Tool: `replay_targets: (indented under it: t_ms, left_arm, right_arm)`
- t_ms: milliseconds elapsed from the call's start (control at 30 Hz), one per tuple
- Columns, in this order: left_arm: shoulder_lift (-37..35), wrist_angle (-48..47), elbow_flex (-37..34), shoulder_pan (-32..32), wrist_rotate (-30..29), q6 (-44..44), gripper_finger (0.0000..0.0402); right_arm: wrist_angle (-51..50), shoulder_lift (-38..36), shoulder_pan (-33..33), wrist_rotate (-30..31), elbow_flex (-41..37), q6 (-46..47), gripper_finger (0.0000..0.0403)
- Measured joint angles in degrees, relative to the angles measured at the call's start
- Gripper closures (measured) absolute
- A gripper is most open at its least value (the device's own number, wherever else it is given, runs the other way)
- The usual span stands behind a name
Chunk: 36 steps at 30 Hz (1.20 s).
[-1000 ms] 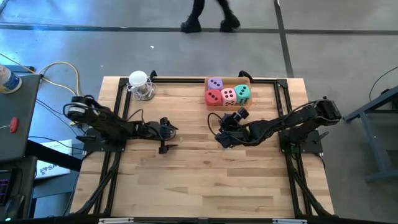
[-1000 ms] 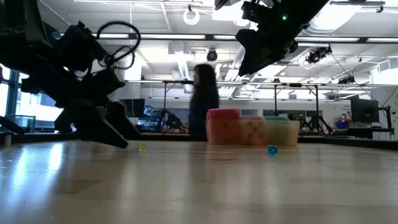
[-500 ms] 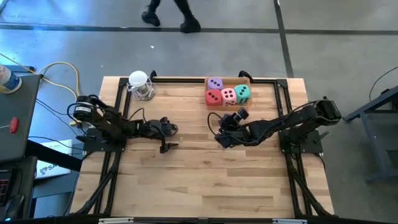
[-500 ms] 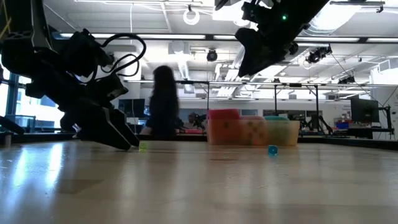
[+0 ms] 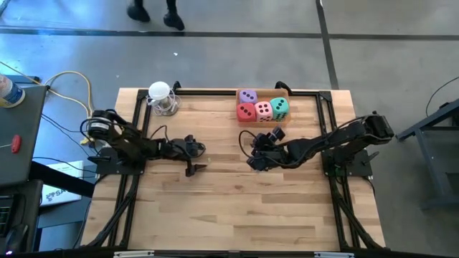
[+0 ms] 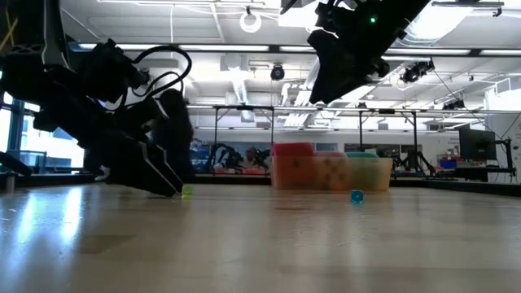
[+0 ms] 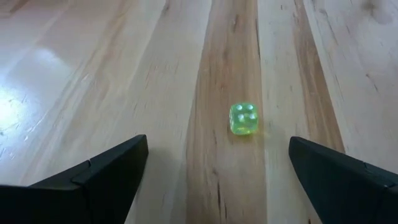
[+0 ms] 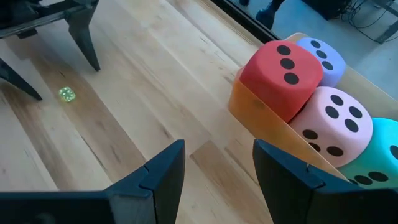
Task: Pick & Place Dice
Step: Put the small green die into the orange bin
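Four large dice, red (image 5: 246, 112), purple (image 5: 247, 96), pink (image 5: 263, 110) and teal (image 5: 279, 107), sit packed in an orange tray (image 8: 261, 118) at the table's far edge. A tiny translucent green cube with pips (image 7: 244, 118) lies on the wood left of centre. My left gripper (image 7: 217, 149) stands open low over the table, and the green cube lies just ahead of its fingertips. My right gripper (image 8: 219, 149) hangs open above the table (image 6: 338, 69), near the tray, with nothing between its fingers.
A small glass object with a white top (image 5: 162, 99) stands at the far left corner. A tiny blue cube (image 6: 356, 196) lies on the wood in front of the tray. Black rails (image 5: 208, 91) run along the table's edges. A person's feet (image 5: 154, 11) show beyond the far edge.
My left gripper has crept slightly down and toward the tiny green cube. My right gripper has turned a little at the wrist without leaving its place. The person beyond the far edge has walked toward the left.
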Motion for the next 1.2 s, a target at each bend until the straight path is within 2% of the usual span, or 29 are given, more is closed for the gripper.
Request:
replay_targets:
  t_ms: [300,567,1200]
  left_arm:
    - [11.1,13.8,0.0,-0.3,-0.4,0.0,0.0021]
    - [11.8,13.3,0.0,-0.1,-0.2,-1.1,0.0026]
    - [11.9,11.9,0.0,-1.5,-2.1,-3.8,0.0163]
  right_arm:
    - [0.0,0.0,0.2,-1.1,0.0,0.0,0.0221]
    - [0.0,0.0,0.8,-2.7,0.0,0.0,0.0221]
    - [0.4,0.0,0.8,-2.6,0.0,-0.2,0.0221]
